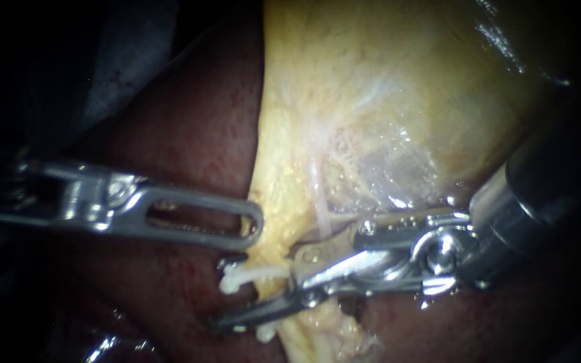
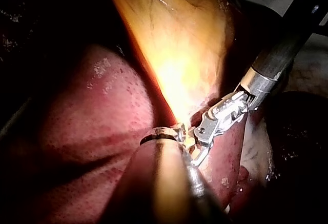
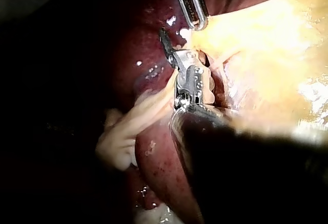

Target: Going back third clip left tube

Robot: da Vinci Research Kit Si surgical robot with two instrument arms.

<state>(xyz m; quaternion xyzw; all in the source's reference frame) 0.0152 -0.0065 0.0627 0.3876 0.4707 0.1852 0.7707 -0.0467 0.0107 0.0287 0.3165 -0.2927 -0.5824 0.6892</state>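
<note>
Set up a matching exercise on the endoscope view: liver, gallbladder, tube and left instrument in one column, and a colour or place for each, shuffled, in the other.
Things:
1. liver
2. gallbladder
3. tube
4. left instrument

Descriptions:
A. pale yellow
B. silver, comes in from the view's left
C. dark red
D. white and thin

Pairs: 1-C, 2-A, 3-D, 4-B
</note>
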